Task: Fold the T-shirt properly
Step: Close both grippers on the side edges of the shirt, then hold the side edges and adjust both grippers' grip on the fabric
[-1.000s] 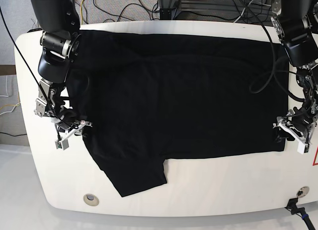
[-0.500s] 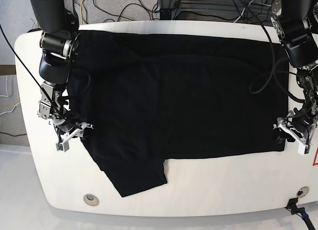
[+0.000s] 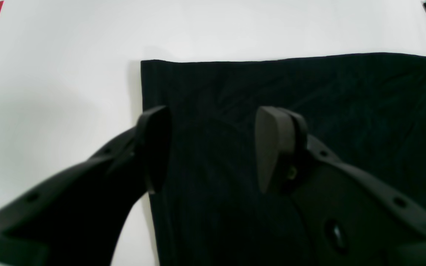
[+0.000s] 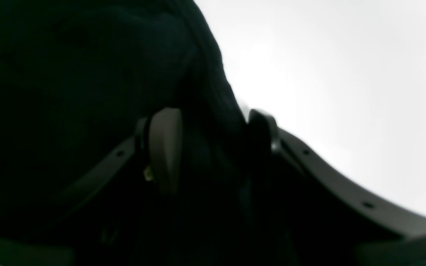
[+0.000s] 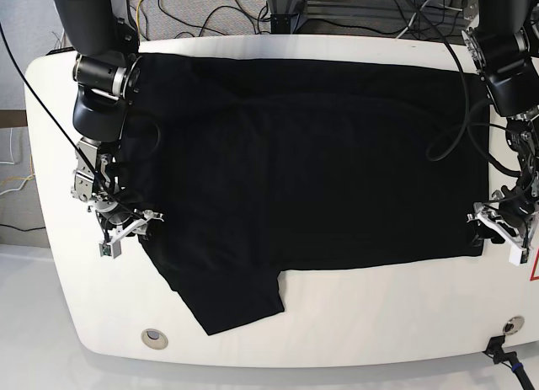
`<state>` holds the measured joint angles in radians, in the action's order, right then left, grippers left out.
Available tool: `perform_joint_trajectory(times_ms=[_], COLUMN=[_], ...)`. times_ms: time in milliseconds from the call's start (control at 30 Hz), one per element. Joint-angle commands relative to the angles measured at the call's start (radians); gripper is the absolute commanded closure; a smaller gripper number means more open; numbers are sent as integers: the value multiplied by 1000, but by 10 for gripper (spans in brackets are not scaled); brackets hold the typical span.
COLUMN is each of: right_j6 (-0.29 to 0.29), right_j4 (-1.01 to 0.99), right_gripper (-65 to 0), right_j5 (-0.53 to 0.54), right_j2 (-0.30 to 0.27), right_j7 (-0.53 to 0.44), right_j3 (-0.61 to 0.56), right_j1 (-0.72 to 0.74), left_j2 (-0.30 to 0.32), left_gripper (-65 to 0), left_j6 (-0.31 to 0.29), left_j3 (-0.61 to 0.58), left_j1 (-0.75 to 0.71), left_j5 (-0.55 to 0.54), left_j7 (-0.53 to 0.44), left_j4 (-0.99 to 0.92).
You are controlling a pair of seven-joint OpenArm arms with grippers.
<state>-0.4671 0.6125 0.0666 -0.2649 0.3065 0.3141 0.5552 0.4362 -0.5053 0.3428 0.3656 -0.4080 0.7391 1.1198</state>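
The T-shirt (image 5: 303, 171) lies spread flat across the table (image 5: 379, 323). My left gripper (image 3: 213, 147) hovers near its hem corner, fingers wide; my right gripper (image 4: 209, 147), fingers also apart, brackets the sleeve-side edge for a matched lift.

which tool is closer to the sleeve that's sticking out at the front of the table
The right tool. It sits at the T-shirt's edge just above that sleeve. The left tool is at the shirt's opposite side edge, far across the table.
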Motion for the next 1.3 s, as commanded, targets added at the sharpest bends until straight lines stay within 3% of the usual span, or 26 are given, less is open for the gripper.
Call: perform_joint_trajectory(times_ms=[0,67,233,400,533,833,1267], right_j6=[-3,-3,-3,-2,-1,-9,-12], right_j4=[14,14,0,4,4,4,-1], right_gripper=[-277,-241,0,0,0,0,0], right_j5=[-4,-9,-17,-23,-24,-26,-22], right_j2=[5,13,24,26,23,26,28], right_j7=[0,1,4,-4,-1,23,21], right_j3=[-2,2,-6,-8,-8,-31,-29], right_j1=[24,24,28,26,25,25,25], left_j2=[23,26,28,46,65,77,76], left_gripper=[-343,-340,-334,-326,-305,-294,-289], left_j6=[0,1,4,13,25,30,35], left_j3=[2,2,4,3,2,-38,-148], left_j1=[32,33,46,72,107,251,288], left_j5=[-13,-9,-12,-15,-15,77,84], left_j7=[-25,-22,-18,-50,-131,-245,-279], left_j4=[15,15,16,-30,-134,-494,-575])
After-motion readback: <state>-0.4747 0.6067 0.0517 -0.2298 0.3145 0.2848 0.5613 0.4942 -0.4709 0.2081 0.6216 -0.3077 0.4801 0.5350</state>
